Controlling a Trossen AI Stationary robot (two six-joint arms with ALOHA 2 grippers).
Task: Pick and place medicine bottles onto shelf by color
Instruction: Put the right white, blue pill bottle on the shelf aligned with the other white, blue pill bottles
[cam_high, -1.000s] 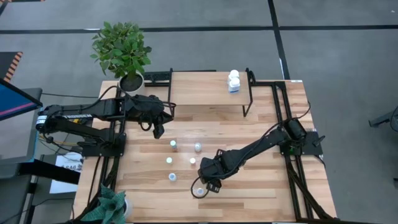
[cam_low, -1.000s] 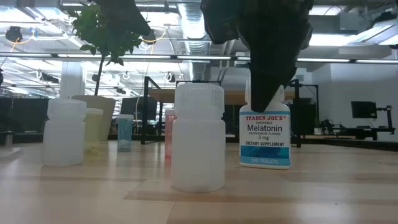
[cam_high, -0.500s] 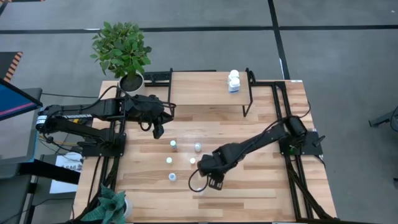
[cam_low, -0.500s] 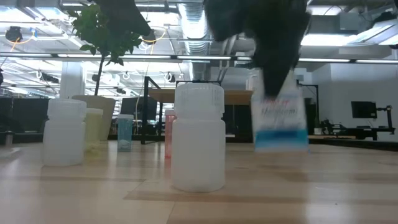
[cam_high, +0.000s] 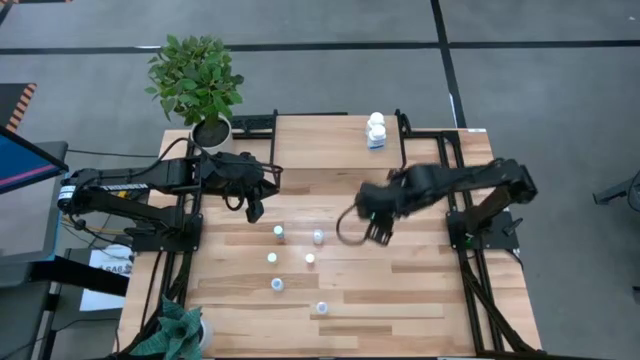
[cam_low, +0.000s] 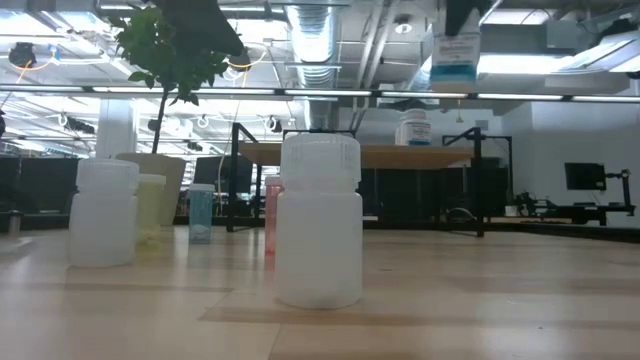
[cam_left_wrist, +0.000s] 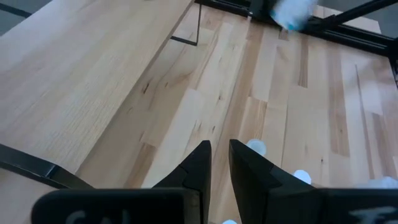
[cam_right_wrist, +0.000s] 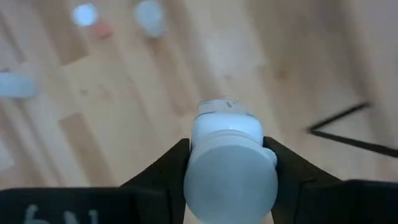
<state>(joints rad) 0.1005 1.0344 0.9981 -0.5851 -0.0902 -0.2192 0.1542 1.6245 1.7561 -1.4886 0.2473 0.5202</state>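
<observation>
- Carrying a white medicine bottle (cam_right_wrist: 231, 165) toward the shelf (cam_high: 320, 150) right now: my right gripper (cam_high: 378, 228) is clamped on it, high above the table just in front of the shelf's front edge.
- From table height I see only its blue-and-white label (cam_low: 457, 52) hanging up at the top, well clear of the wood.
- Progress, as I judge it: early. White bottles (cam_high: 376, 130) are already clustered at the right end of the shelf top; I can't count them cleanly.
- Six bottles are left on the table in front of the shelf, by my count from above, among them a plain white bottle (cam_low: 320, 220), another white one (cam_low: 105, 214), a yellowish one (cam_low: 151, 206), a blue-tinted vial (cam_low: 201, 212) and a reddish vial (cam_low: 271, 213).
- My left gripper (cam_left_wrist: 217, 159) waits near the shelf's left end, fingers nearly together, holding nothing.
</observation>
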